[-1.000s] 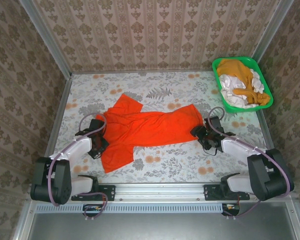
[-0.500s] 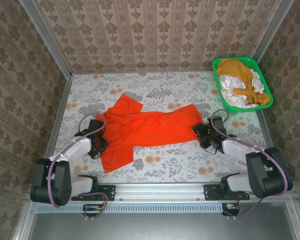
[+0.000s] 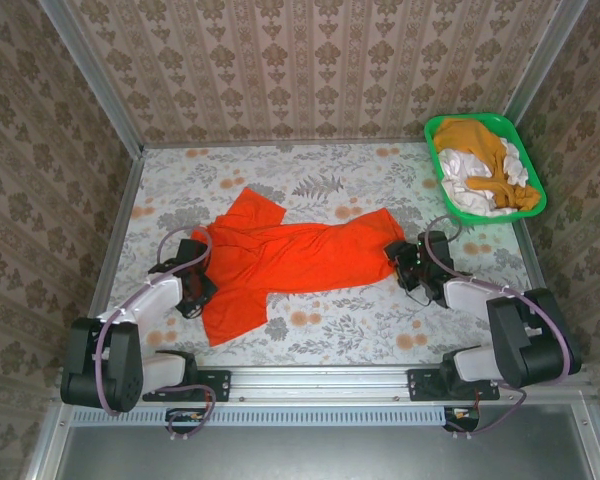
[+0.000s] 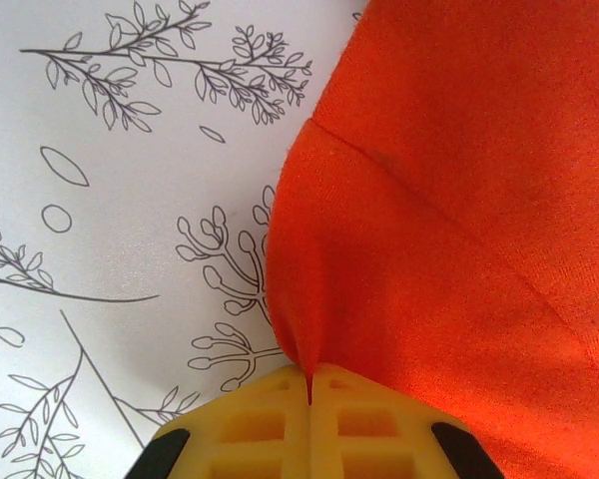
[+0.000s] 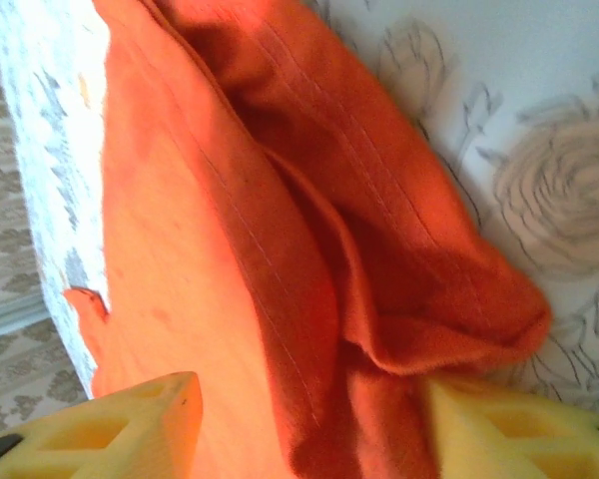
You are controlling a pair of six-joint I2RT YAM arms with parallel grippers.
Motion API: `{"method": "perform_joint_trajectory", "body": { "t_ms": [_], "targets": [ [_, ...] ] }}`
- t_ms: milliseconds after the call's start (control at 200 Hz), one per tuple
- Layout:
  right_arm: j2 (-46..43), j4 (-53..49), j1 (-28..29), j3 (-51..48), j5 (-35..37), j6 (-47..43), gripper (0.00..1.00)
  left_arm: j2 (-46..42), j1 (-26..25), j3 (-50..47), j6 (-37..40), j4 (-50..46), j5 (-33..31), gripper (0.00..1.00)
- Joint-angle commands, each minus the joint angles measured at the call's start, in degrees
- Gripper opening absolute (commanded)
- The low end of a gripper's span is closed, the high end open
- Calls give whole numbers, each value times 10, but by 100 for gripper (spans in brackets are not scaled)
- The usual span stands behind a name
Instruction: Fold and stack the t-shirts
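Note:
A red-orange t-shirt (image 3: 300, 258) lies spread and rumpled across the middle of the table. At its left edge my left gripper (image 3: 198, 288) is shut on a pinch of the cloth; in the left wrist view the fabric (image 4: 449, 249) rises into a thin ridge clamped between the yellow fingers (image 4: 309, 384). At the shirt's right end my right gripper (image 3: 400, 262) stands open. In the right wrist view a bunched fold of the hem (image 5: 309, 259) lies between its spread fingers (image 5: 314, 419). A mustard t-shirt (image 3: 477, 142) and a white one (image 3: 468, 196) lie heaped in the basket.
The green plastic basket (image 3: 470, 119) stands at the table's far right corner. Patterned walls close in the table on three sides. Bare floral tablecloth (image 3: 280, 165) shows behind the shirt and along the near edge.
The right gripper has shifted slightly towards the far side at the shirt's right end. The left gripper and the shirt's left side have stayed put.

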Motion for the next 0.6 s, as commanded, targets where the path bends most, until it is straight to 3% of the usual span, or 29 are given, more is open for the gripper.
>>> {"method": "perform_joint_trajectory", "body": {
  "t_ms": [0, 115, 185, 385, 490, 595],
  "targets": [
    [-20, 42, -21, -11, 11, -1, 52, 3, 4, -11, 6, 65, 21, 0],
    [-52, 59, -59, -23, 3, -9, 32, 0, 5, -14, 7, 63, 20, 0],
    [-71, 45, -83, -24, -12, -18, 26, -2, 6, -15, 7, 63, 19, 0],
    [-151, -87, -97, -25, 21, -67, 30, -3, 7, -11, 8, 62, 19, 0],
    [-162, -132, -98, -33, -15, -66, 31, -3, 7, -12, 8, 64, 20, 0],
    [-159, -113, -95, -64, -63, -25, 31, -1, 7, -10, 10, 66, 21, 0]
  ]
}}
